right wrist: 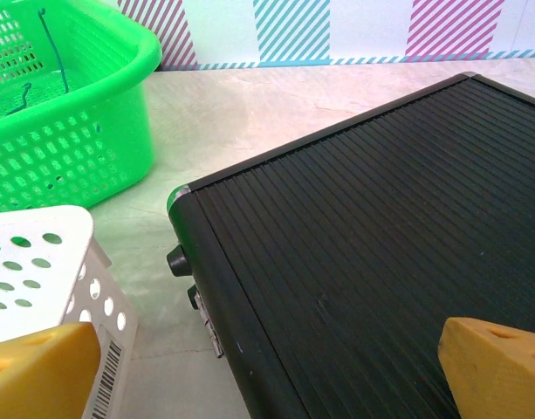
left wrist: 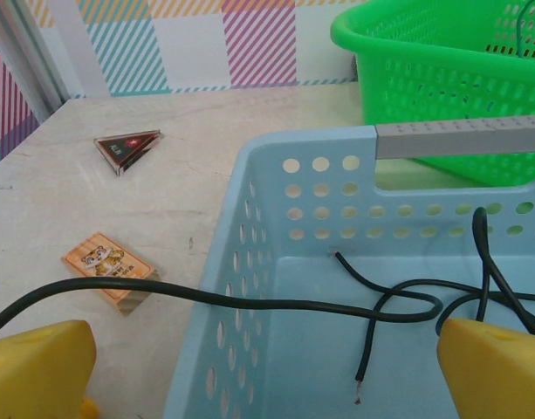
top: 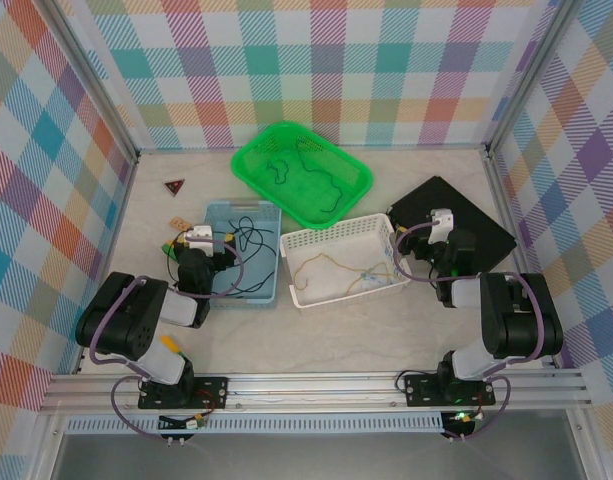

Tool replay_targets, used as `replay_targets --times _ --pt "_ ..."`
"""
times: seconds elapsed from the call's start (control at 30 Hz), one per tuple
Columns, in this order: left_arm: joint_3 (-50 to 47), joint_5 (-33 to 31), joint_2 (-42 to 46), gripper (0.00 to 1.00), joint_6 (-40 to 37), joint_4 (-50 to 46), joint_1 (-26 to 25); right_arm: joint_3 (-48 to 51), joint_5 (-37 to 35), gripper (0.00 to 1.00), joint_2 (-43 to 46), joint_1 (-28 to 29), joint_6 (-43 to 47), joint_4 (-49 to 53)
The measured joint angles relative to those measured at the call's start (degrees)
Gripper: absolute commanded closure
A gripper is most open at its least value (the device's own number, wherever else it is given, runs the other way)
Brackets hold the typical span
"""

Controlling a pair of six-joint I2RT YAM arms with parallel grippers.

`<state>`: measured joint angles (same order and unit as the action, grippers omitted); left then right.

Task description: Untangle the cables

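Left gripper point(left wrist: 267, 375) gapes over the blue basket's point(left wrist: 306, 144) black cable point(left wrist: 276, 304); right gripper point(right wrist: 267, 371) spreads wide above the black box point(right wrist: 380, 218). Marbled tabletop point(left wrist: 162, 192), plaid walls point(left wrist: 188, 44).

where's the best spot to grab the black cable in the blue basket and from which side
Take the black cable on its single straight run by the left wall of the blue basket, short of the crossings to the right. Come from above with the open left hand, a finger each side.

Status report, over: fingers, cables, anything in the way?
Left gripper open, right gripper open, both empty. Black cable crosses blue basket wall between left fingers. No obstacle seen.
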<state>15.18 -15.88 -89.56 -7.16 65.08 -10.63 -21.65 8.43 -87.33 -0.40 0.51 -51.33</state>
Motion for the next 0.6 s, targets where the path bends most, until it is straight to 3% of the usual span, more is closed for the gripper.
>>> replay_targets --times 0.6 --pt "7.8 5.1 -0.4 0.0 3.9 -12.6 5.4 0.0 0.0 0.01 0.0 0.0 0.0 0.0"
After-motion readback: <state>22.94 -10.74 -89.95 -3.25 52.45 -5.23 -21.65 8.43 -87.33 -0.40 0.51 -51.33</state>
